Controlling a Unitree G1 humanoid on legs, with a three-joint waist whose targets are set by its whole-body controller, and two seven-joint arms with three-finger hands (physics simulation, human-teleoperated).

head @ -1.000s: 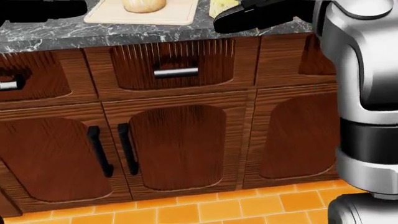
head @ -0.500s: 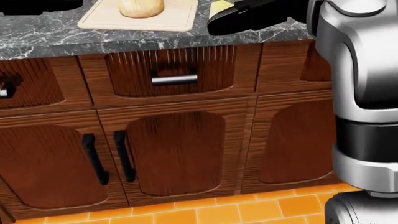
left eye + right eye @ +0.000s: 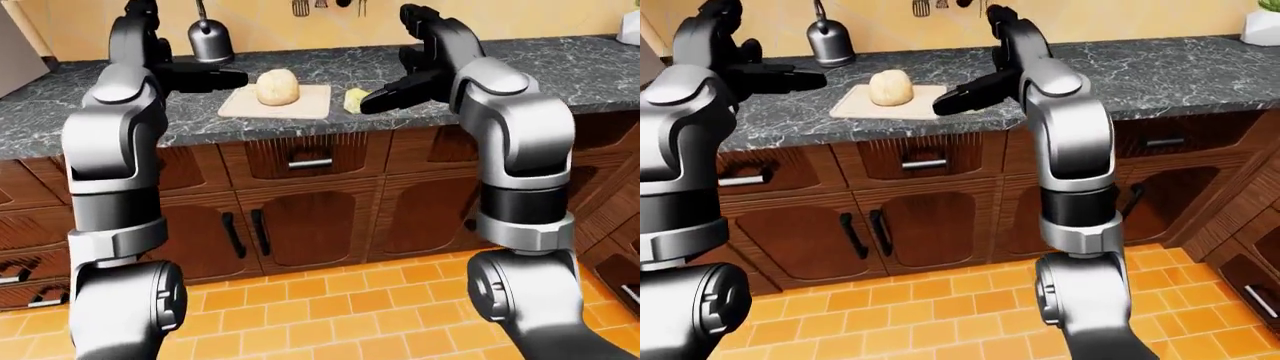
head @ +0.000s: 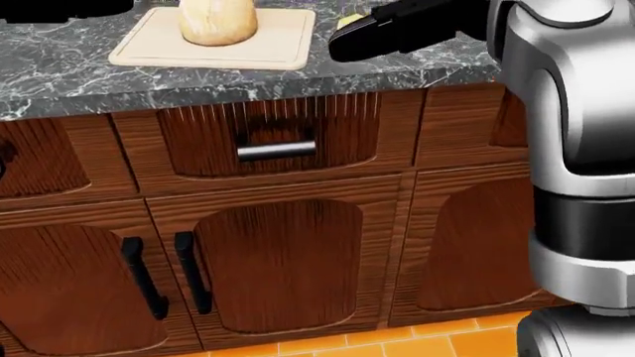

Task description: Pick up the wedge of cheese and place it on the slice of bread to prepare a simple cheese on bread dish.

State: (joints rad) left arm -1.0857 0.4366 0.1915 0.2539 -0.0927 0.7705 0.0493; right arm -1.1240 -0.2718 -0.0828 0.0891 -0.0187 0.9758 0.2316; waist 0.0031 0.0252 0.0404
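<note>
No writing anywhere.
Counter, cupboard doors, drawers and wall all carry no label, brand or number.

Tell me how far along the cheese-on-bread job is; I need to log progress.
Nothing looks done yet: the bread sits bare on the cutting board, and the cheese wedge lies on the counter just right of the board. In hand: the right hand reaches beside the cheese; whether it touches is unclear. The left hand hovers left of the board. Left: grasp, lift, place on bread.
</note>
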